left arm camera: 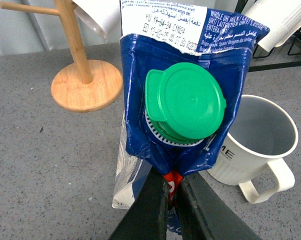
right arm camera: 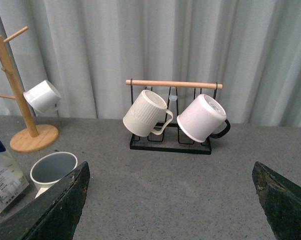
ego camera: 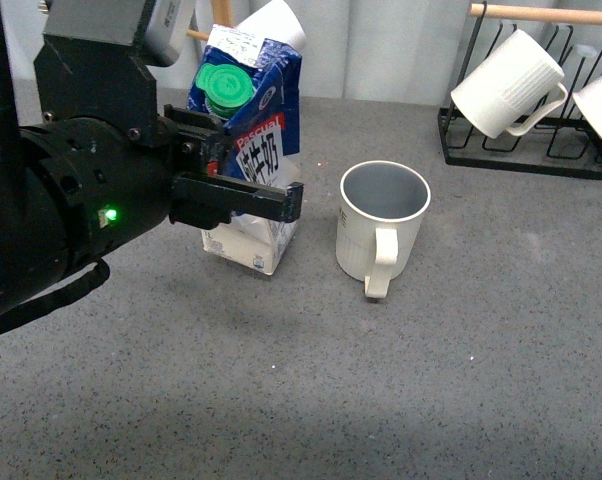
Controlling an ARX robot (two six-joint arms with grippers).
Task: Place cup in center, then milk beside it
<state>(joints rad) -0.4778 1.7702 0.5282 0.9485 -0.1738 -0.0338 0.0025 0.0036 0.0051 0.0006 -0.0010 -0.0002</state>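
The cup (ego camera: 381,225), a cream mug with a grey-blue inside, stands upright mid-table with its handle toward me. The milk (ego camera: 253,150), a blue-and-white carton with a green cap, is just left of the cup with a small gap, its base at the table surface. My left gripper (ego camera: 261,175) is shut on the carton's upper part. In the left wrist view its fingers (left arm camera: 158,200) pinch the carton (left arm camera: 140,70) below the cap, with the cup (left arm camera: 260,145) beside it. My right gripper (right arm camera: 168,200) is open and empty, above bare table; the cup (right arm camera: 53,170) and milk (right arm camera: 3,175) show beyond one finger.
A black wire rack (ego camera: 521,160) at the back right holds a ribbed white mug (ego camera: 506,85) and another white mug (ego camera: 601,105); it also shows in the right wrist view (right arm camera: 170,145). A wooden mug tree (left arm camera: 85,85) with a small white cup (right arm camera: 43,96) stands behind the carton.
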